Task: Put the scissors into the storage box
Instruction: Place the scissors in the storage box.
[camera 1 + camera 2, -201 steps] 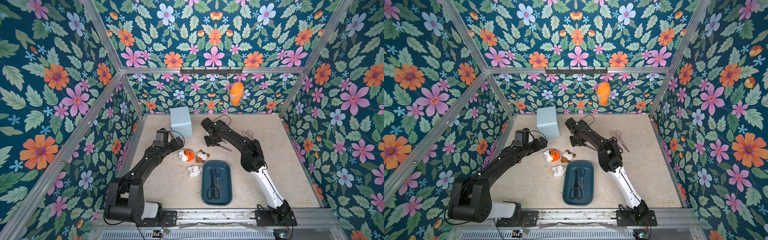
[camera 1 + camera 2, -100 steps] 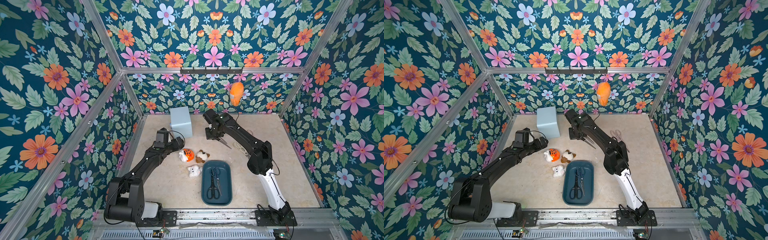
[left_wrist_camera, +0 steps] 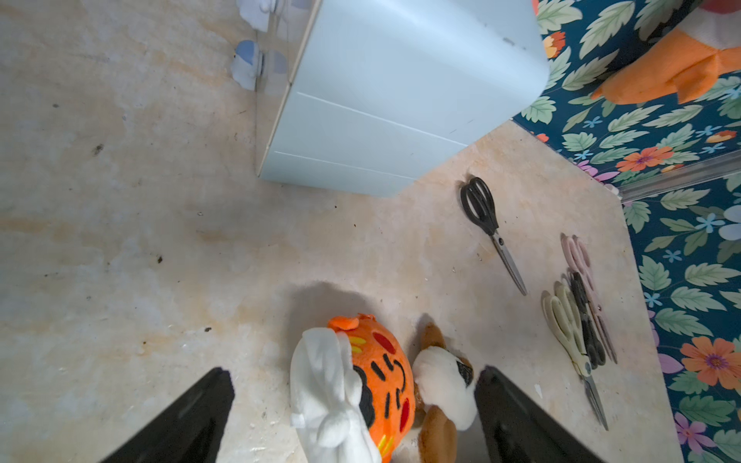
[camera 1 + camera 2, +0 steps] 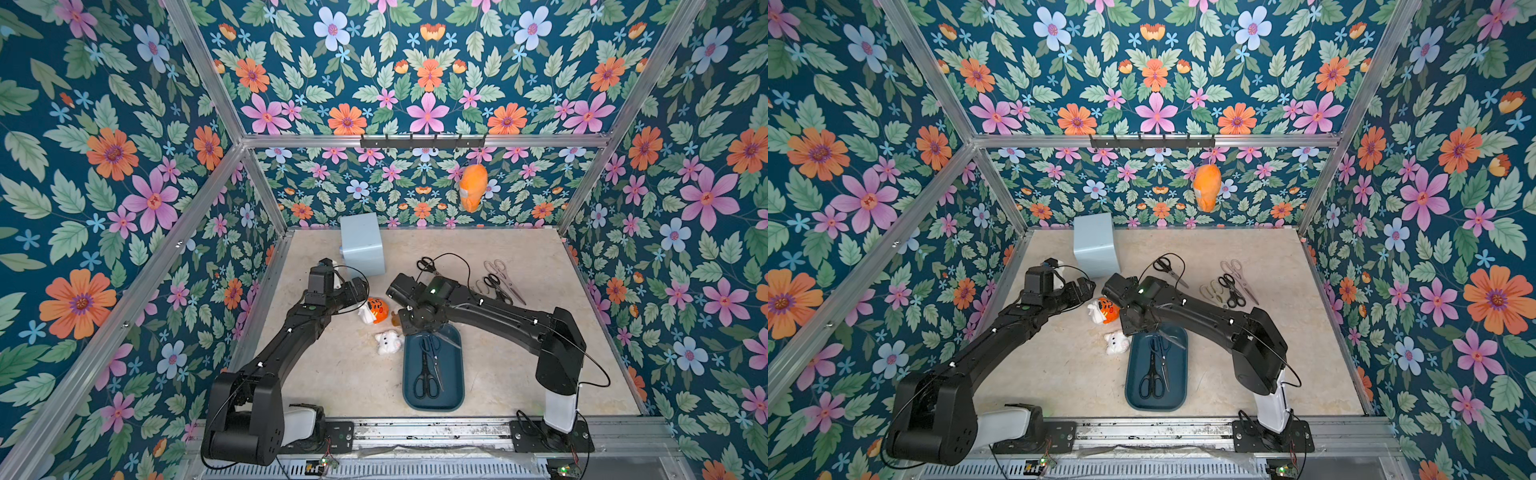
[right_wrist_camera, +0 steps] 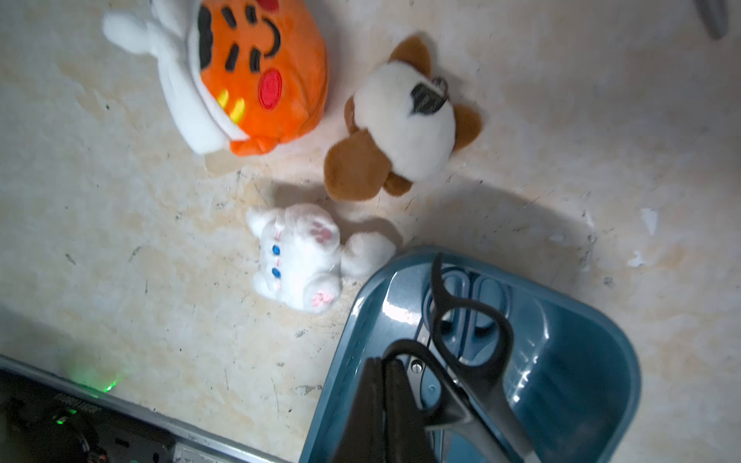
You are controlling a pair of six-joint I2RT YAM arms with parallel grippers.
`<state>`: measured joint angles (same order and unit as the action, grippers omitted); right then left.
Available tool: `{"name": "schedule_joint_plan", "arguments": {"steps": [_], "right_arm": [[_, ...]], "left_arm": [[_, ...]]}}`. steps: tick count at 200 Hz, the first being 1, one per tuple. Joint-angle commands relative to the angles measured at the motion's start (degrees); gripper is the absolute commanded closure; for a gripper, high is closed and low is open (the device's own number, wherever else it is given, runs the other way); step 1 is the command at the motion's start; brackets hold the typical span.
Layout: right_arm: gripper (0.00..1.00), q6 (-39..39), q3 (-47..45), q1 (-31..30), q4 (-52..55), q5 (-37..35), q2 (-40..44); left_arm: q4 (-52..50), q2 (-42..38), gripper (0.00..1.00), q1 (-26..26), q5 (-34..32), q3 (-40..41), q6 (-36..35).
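The right jaws pinch a black pair (image 5: 461, 387) by a handle loop, over the box's (image 5: 601, 344) far end, seemingly for release beside pairs (image 4: 428, 368) already inside. Other scissors (image 4: 500, 284) lie on the desk (image 4: 519, 365); left jaws spread, idle.

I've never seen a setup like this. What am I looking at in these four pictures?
Two robot arms stand at a table. The two wide pictures come from one overhead stereo camera; the two close-ups come from cameras on the arms' wrists. On the table: a teal tray holding scissors, four more pairs, three plush toys, a pale box. The right arm has its jaws shut on black scissors over the tray; the left arm has open, empty jaws.
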<state>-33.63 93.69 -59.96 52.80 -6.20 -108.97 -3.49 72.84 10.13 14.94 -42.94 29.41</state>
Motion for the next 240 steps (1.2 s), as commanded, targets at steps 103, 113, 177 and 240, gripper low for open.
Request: {"name": "schedule_joint_plan", "arguments": {"steps": [103,113,177,240], "right_arm": [[1.0,-9.0,-10.2,-0.1,-10.0,0.8,2.1],[1.0,-9.3,-10.2,0.3,-10.3,1.2,1.7],[1.0,-10.0,-11.6,2.3,-11.8,4.9,0.6],[0.82,-9.6,-11.2,2.4,-11.6,4.9,0.6]], "left_arm": [[-2.6,-4.4,0.01,0.0,-0.9,2.1,1.9],[-2.8,-4.2,0.01,0.0,-0.9,2.0,2.0],[-2.9,-2.5,0.01,0.0,-1.1,1.0,2.5],[-2.0,-2.1,0.01,0.0,-0.4,0.6,2.9]]}}
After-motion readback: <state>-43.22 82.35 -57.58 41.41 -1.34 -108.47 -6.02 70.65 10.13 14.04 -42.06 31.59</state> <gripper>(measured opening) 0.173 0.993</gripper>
